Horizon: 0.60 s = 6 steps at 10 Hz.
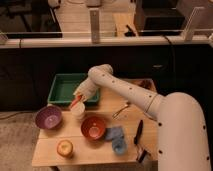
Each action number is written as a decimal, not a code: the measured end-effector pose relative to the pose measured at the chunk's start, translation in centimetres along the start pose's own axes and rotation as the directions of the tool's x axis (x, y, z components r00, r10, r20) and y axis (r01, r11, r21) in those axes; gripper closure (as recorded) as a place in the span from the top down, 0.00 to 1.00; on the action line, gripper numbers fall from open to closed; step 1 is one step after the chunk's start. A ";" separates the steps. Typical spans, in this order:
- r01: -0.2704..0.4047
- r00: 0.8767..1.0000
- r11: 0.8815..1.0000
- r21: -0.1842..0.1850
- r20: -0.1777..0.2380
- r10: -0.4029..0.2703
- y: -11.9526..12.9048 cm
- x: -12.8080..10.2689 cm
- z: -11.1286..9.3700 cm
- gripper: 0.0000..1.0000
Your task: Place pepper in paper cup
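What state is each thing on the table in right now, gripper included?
gripper: shut on the pepper, above the paper cup.
pepper: held, hanging at the cup's mouth, not released.
paper cup: upright on the table.
purple bowl: upright, apart from the cup.
orange-red bowl: upright, near the cup.
green tray: lying flat behind the cup.
round fruit: resting near the table's front edge.

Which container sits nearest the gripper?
The white paper cup, right below the gripper holding the pepper; the purple bowl and orange bowl stand farther off.
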<state>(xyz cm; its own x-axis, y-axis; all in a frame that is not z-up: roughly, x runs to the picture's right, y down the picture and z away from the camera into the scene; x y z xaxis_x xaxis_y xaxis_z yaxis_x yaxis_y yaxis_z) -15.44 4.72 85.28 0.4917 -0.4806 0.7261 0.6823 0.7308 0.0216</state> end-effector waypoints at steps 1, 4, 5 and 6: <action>0.000 1.000 1.000 0.000 0.000 0.000 0.0 0.0 0.0 0.03; 0.018 1.000 1.000 -0.015 -0.021 -0.018 -0.1 -0.2 -0.3 0.03; 0.037 0.998 0.999 -0.036 -0.044 -0.039 -0.4 -0.7 -0.9 0.03; 0.062 0.996 0.997 -0.049 -0.067 -0.065 -1.3 -1.5 -2.1 0.03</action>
<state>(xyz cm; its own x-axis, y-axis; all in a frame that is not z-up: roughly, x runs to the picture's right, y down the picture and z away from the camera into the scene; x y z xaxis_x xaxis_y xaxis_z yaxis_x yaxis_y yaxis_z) -16.00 3.47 82.72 0.4812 -0.5583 0.6758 0.7370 0.6751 0.0330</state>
